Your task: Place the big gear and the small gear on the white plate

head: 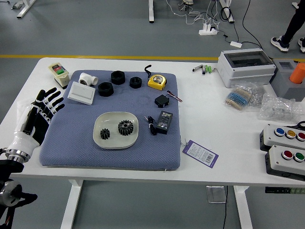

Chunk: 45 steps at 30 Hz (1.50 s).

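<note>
In the head view, the left hand (pixel 51 101) is hovering over the left edge of the blue mat (pixel 86 150), its fingers spreading wide and holding nothing, well apart from the plate (pixel 115 139). The plate is lying on the mat and is carrying both gears: the small gear (pixel 105 134) is resting in its left part, the big gear (pixel 126 127) right of it, the two sitting apart and inside the rim.

Beyond the plate, three black rings (pixel 106 89) are lying near a white pipe fitting (pixel 86 78) and a flat white box (pixel 81 93). A yellow tape measure (pixel 156 82) is resting near the mat's far right corner. To the plate's right, a cable (pixel 151 126) is lying beside a black box (pixel 164 122).

On the table's right side, a white case (pixel 244 75) with a window in its top is standing shut; what it is holding is hard to tell. Beside it, a grey bin (pixel 282 80) is holding something orange (pixel 298 73). A clear bag (pixel 238 98) is holding blue and tan pieces. Nearer, two button boxes (pixel 274 139) are sitting one in front of the other. Past the table, a person's leg (pixel 294 25) is showing at the top right.
</note>
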Available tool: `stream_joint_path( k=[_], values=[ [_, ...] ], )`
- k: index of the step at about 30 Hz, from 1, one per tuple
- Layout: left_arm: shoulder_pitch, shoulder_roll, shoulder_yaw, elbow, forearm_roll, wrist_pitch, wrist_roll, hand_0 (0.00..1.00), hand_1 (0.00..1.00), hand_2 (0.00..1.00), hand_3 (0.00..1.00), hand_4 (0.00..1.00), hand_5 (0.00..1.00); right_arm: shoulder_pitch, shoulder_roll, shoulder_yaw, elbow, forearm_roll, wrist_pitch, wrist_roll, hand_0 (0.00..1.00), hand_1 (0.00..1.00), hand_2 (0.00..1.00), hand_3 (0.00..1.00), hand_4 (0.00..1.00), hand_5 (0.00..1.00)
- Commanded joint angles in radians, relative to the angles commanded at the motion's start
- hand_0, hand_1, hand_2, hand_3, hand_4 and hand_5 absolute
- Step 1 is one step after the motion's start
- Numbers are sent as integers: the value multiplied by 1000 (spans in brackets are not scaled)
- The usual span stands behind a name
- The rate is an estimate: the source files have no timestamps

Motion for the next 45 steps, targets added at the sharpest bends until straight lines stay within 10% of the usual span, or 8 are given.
stream_joint_path(
  k=[45],
  values=[
    [8, -6, 1, -3, 39, -6, 3, 811, 808, 853, 789, 975, 840, -2, 1, -9, 3, 1, 3, 0, 692, 712, 748, 564, 790, 642]
  ],
)
